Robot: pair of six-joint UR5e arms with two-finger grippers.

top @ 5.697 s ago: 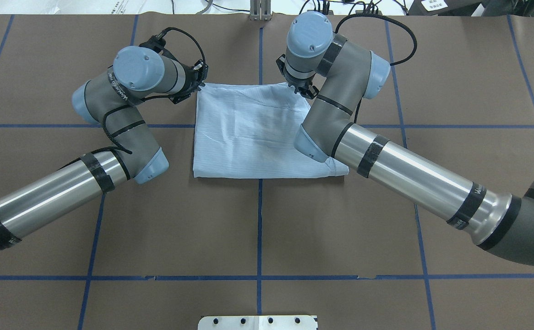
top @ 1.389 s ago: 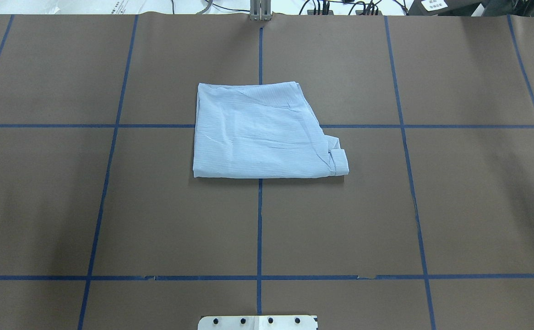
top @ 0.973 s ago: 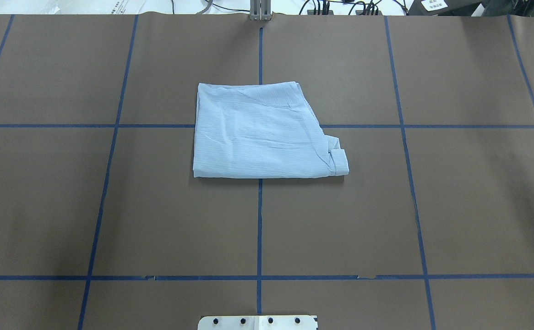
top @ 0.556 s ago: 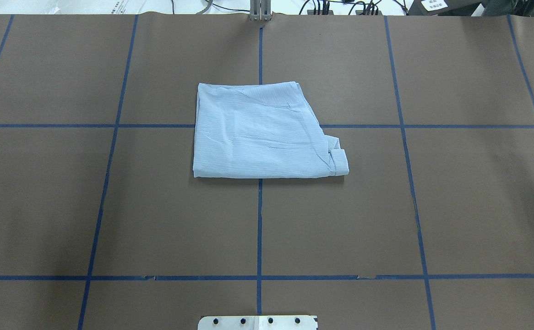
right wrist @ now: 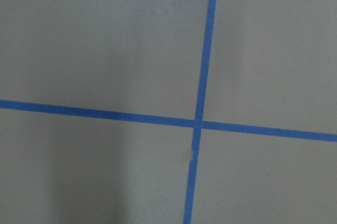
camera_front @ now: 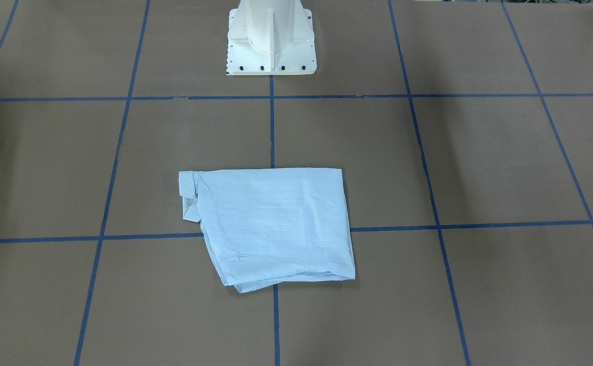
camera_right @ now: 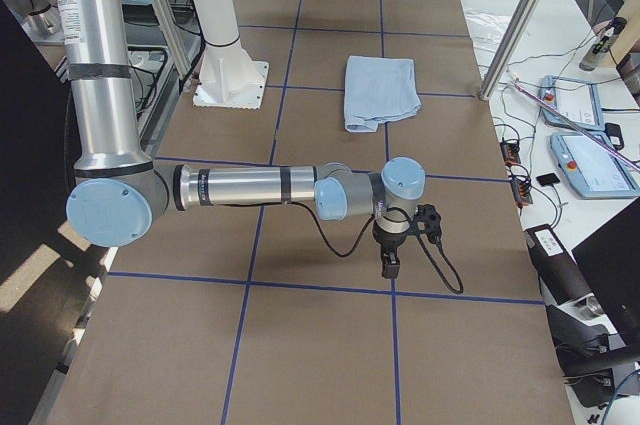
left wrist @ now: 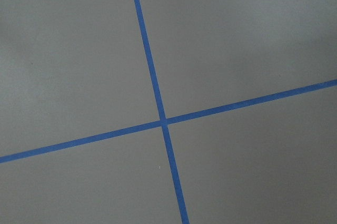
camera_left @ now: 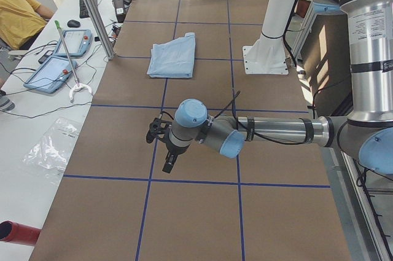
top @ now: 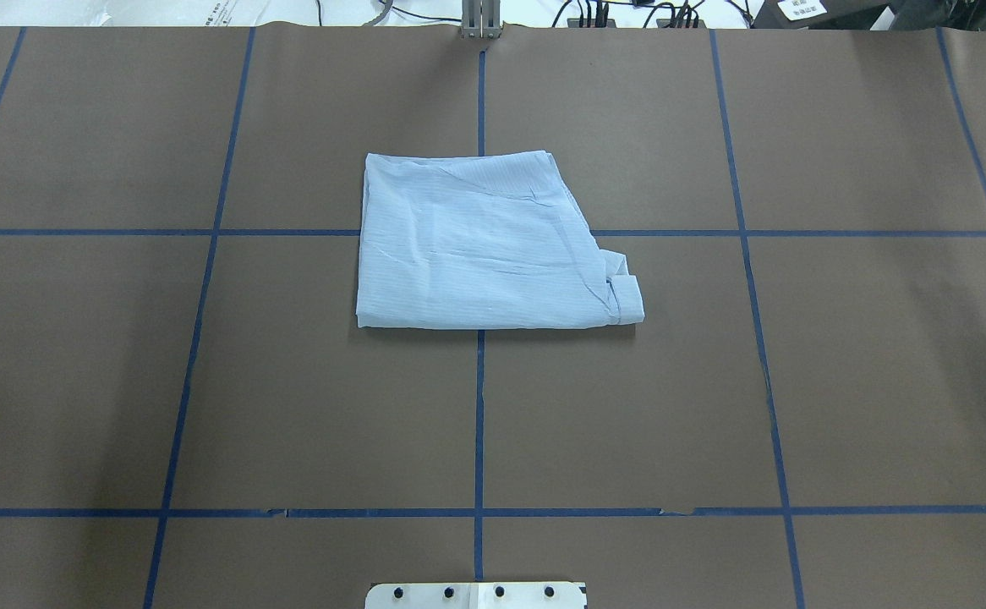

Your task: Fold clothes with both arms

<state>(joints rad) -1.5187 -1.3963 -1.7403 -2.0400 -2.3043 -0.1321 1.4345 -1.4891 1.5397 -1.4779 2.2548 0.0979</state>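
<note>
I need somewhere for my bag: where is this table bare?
The table is bare between the folded shirt and the white base, and either side of the shirt. Each end is crowded: the left arm and right arm hang over it.

Pale blue shirt [top: 484, 245], brown table [top: 290, 406] — blue grid lines [top: 479, 423].
The shirt carries fine stripes; the pedestal [camera_front: 271, 40] is white; left arm [camera_left: 276, 131] and right arm [camera_right: 250, 187] are silver-grey with light blue caps and black bands.

2 blue tape lines [right wrist: 198, 123] cross right of centre on the brown table cover [right wrist: 95, 45].
</note>
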